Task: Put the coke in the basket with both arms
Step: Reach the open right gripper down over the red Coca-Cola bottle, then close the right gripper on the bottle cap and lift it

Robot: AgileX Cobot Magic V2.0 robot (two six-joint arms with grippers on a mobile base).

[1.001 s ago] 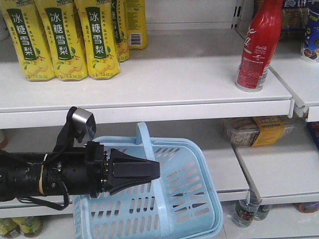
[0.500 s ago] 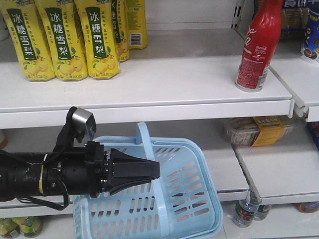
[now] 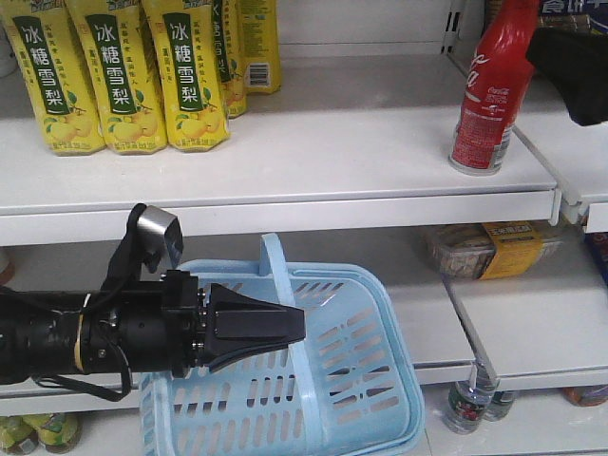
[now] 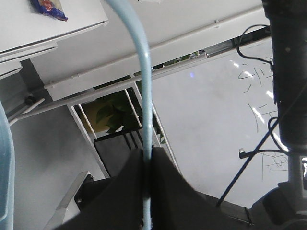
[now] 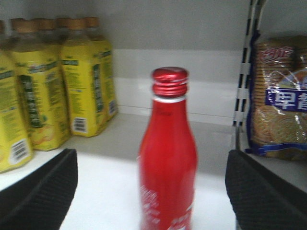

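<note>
Clearly, coke [image 3: 489, 95] reads Coca-Cola; left gripper [image 3: 298, 325] pinches basket [image 3: 361, 399].

On upper shelf [image 3: 332, 152]: coke [image 3: 492, 90] upright at R end, drink bottles [image 3: 123, 76] at L, some further back. R fingers [image 5: 41, 191] either side of coke, not touching. Below: basket [image 3: 351, 380] in front of lower shelf [image 3: 532, 313]; L fingers [image 3: 256, 323] clamped on its handle [image 4: 144, 96].

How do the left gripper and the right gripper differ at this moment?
The left gripper is shut on the basket handle; the right gripper is open and holds nothing. The left gripper is low, over the basket; the right gripper is at the upper shelf, facing the coke without touching it. Both have black fingers.
</note>
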